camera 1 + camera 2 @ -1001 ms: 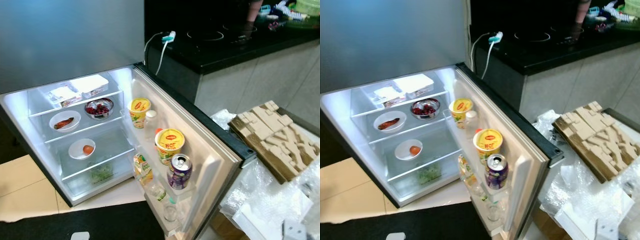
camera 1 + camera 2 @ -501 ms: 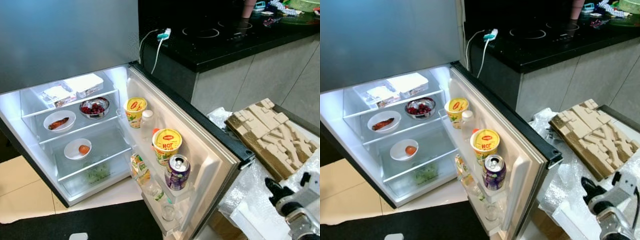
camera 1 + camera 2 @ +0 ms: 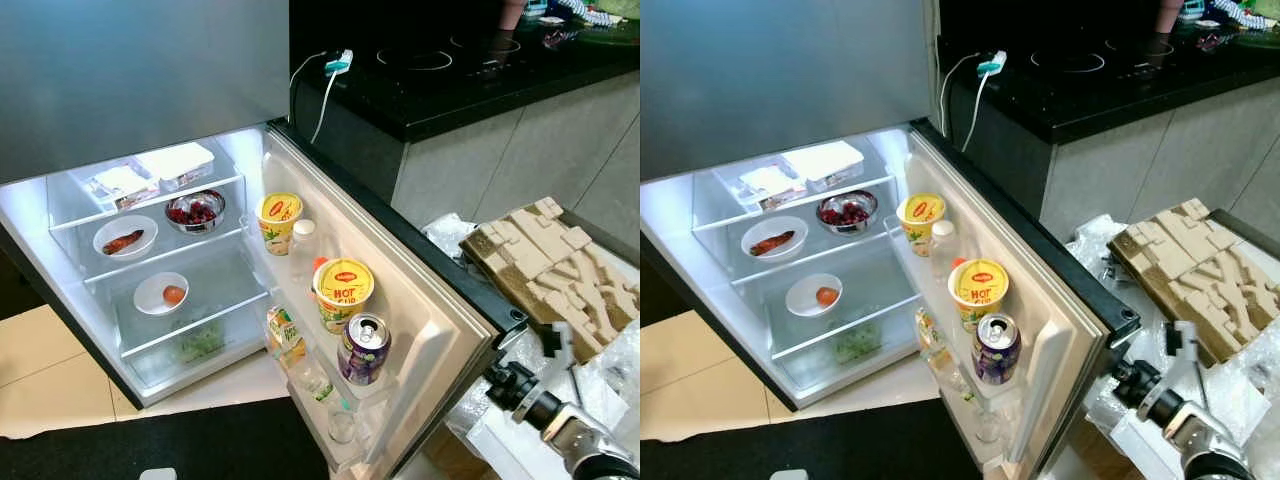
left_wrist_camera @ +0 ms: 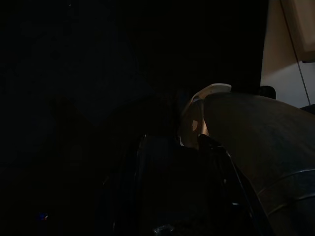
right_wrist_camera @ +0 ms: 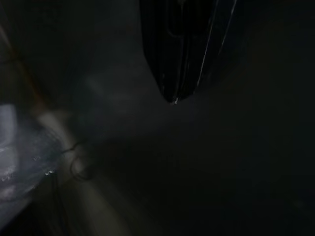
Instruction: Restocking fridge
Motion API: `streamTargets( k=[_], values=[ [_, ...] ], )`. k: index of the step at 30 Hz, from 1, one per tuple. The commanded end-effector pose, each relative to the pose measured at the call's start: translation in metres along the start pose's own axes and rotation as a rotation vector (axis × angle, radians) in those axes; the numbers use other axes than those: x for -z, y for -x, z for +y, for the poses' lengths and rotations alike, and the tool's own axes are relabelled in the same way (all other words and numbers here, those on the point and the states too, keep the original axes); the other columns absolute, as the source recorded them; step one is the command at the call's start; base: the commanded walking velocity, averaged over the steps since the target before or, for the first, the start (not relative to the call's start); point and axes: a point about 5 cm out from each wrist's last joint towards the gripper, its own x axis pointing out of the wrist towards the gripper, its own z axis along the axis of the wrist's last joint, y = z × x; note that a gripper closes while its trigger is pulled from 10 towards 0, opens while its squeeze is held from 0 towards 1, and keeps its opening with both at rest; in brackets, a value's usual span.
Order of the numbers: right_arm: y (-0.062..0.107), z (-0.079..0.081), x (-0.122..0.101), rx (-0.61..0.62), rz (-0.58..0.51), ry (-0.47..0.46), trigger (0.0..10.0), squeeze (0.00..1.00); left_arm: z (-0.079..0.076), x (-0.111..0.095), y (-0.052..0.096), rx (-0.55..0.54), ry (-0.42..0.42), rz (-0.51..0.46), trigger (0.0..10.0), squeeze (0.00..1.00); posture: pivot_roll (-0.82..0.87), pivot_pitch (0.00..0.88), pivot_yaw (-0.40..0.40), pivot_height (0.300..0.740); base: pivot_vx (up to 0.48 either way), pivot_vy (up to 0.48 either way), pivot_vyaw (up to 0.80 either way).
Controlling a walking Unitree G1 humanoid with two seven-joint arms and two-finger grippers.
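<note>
The fridge door (image 3: 420,300) stood wide open, its racks holding two noodle cups (image 3: 342,292) and a can (image 3: 362,348), while the right gripper (image 3: 1185,345) rose at four o'clock, just beside the door's outer edge. Whether its fingers were parted or clenched, I cannot tell. Judging from this, it should push the door shut from its outer side and keep bubble wrap (image 3: 520,400) from snagging.
</note>
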Motion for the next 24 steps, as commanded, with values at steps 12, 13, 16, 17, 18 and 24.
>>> streamTargets(
  k=[12,13,16,17,18,24],
  values=[
    [-0.046,0.062,0.043,-0.562,0.346,-0.005,10.0,0.00,0.002,0.006,0.002,0.001,-0.007,0.024,10.0,0.00,-0.04,0.000,-0.017,0.740,0.000,0.000,0.00],
    [-0.049,0.069,0.044,-0.601,0.356,-0.003,10.0,0.00,0.002,0.006,0.002,0.001,-0.007,0.024,10.0,0.00,-0.04,0.000,-0.017,0.740,0.000,0.000,0.00],
    [-0.054,0.076,0.045,-0.638,0.360,0.001,10.0,0.00,0.002,0.006,0.002,0.001,-0.008,0.024,10.0,0.00,-0.04,0.000,-0.017,0.740,0.000,0.000,0.00],
    [-0.063,0.082,0.044,-0.654,0.336,0.012,10.0,0.00,0.002,0.006,0.002,0.001,-0.008,0.024,10.0,0.00,-0.04,0.000,-0.018,0.740,0.000,0.000,0.00],
    [-0.070,0.083,0.042,-0.637,0.305,0.028,10.0,0.00,0.001,0.006,0.002,0.001,-0.008,0.024,10.0,0.00,-0.04,0.000,-0.018,0.740,0.000,0.000,0.00],
    [-0.082,0.067,0.036,-0.460,0.230,0.055,10.0,0.00,0.001,0.006,0.001,0.002,-0.008,0.025,10.0,0.00,-0.04,0.000,-0.019,0.740,0.000,0.000,0.00]
  ],
)
